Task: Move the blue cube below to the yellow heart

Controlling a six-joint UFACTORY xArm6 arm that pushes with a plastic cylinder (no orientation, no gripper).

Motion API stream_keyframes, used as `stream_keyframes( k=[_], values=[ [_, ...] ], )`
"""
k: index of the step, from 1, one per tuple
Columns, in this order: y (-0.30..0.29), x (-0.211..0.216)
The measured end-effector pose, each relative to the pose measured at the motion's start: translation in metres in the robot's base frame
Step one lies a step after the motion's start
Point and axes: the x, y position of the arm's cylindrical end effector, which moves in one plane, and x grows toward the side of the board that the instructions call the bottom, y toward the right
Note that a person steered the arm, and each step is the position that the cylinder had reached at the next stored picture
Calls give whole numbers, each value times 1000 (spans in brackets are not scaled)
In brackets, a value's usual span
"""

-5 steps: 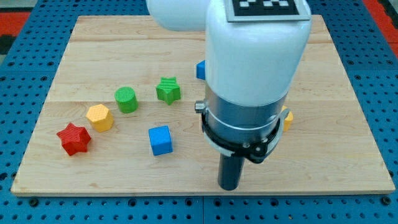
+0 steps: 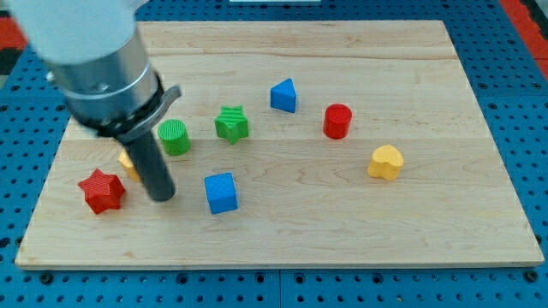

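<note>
The blue cube [image 2: 221, 192] sits on the wooden board [image 2: 282, 231] left of centre, toward the view's bottom. The yellow heart [image 2: 386, 162] lies far to its right, slightly higher in the view. My tip [image 2: 161, 195] rests on the board just left of the blue cube, a short gap apart from it, with the red star [image 2: 102, 191] on its other side. The rod stands in front of a yellow block [image 2: 126, 160] and hides most of it.
A green cylinder [image 2: 175, 137] and a green star [image 2: 231, 123] lie above the blue cube. A blue triangular block [image 2: 284, 95] and a red cylinder [image 2: 338, 121] lie toward the upper right. The board sits on a blue pegboard surface [image 2: 26, 103].
The arm has swung from the view's lower middle-right to the left. My tip now stands left of the blue cube. The blocks have not moved; the red cylinder and yellow heart are uncovered.
</note>
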Motion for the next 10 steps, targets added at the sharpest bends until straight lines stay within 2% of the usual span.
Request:
stream_keyframes(
  k=[1, 3, 4, 5, 6, 7, 8, 9, 10],
  values=[
    [53, 2],
    [12, 31],
    [75, 41],
    [121, 20],
    [112, 22],
    [150, 15],
    [116, 9],
    [157, 5],
    [175, 0]
  ],
)
